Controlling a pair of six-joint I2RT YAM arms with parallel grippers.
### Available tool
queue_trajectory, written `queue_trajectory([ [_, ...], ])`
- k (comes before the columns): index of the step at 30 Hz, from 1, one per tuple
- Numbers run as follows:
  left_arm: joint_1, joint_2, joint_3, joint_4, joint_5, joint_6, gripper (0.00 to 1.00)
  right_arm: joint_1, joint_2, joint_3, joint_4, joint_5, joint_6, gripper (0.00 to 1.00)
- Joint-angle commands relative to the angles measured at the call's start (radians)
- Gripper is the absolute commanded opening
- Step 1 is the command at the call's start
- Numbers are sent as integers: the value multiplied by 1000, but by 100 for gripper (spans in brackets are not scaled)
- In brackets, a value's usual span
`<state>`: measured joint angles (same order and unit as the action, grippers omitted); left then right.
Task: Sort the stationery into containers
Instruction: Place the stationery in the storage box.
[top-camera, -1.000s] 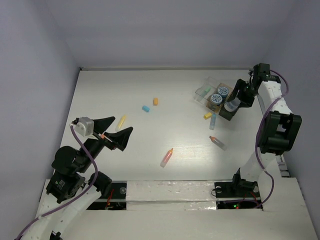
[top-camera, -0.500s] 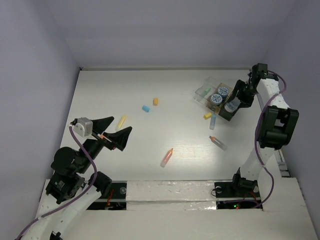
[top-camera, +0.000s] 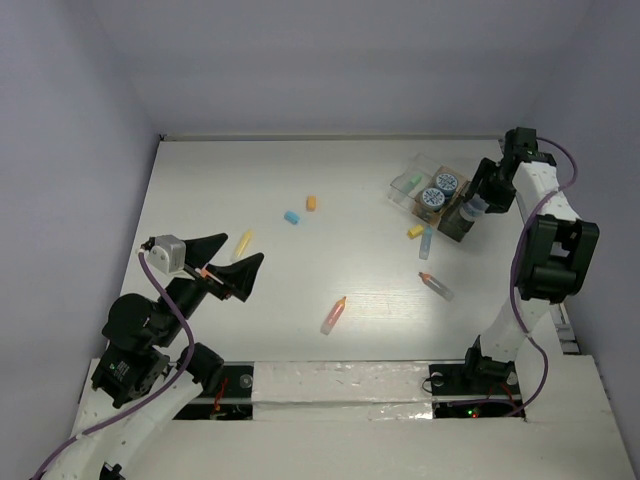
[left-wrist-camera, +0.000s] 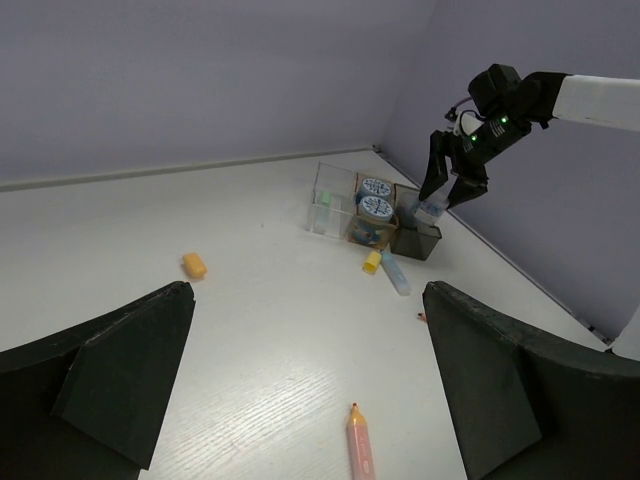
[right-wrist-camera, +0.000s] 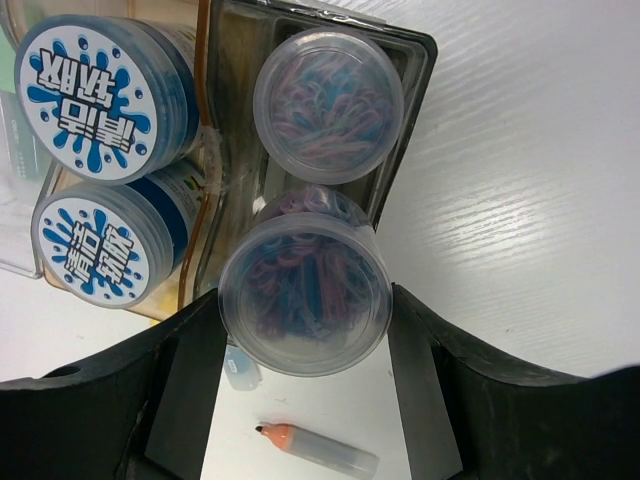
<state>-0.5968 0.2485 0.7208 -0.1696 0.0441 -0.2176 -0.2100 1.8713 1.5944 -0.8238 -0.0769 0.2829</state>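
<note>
This is a robotics lab test cell. A white table is enclosed by plain lilac walls at 9, 12 and 3 o'clock. Two cabled robot arms mount at 6 o'clock.

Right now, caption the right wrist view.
Right jaws hold a clear jar over the dark tray, a second jar already inside.

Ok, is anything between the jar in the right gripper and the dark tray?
Nothing visible. The right gripper holds the clear jar over the dark tray at its near end; a second jar already sits in the far end. The spot directly beneath is hidden.
</note>
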Motion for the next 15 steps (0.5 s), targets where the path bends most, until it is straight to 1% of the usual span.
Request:
queue_trajectory([
  [1,-8,8,42,36,-4,7,99,15,-75,-25,94,26,-22,20],
  [4,-8,11,42,36,-3,9,99,38,-90,-69,127,40,-25,21],
  [5,-8,14,42,36,-1,7,99,47,-93,-79,146,35,-19,22],
  [6,-8,15,42,38,-1,9,99,47,-98,-88,150,35,-16,27],
  [7,-8,18,42,36,-1,7,99,57,-101,-96,158,38,-16,29],
  [11,-8,26,40,39,-1,7,99,67,-113,-134,187,54,-14,34],
  [14,2,34,40,41,-1,7,99,76,-129,-145,201,66,-19,47],
  [15,2,35,39,41,0,7,99,77,-132,-146,199,71,-19,64],
])
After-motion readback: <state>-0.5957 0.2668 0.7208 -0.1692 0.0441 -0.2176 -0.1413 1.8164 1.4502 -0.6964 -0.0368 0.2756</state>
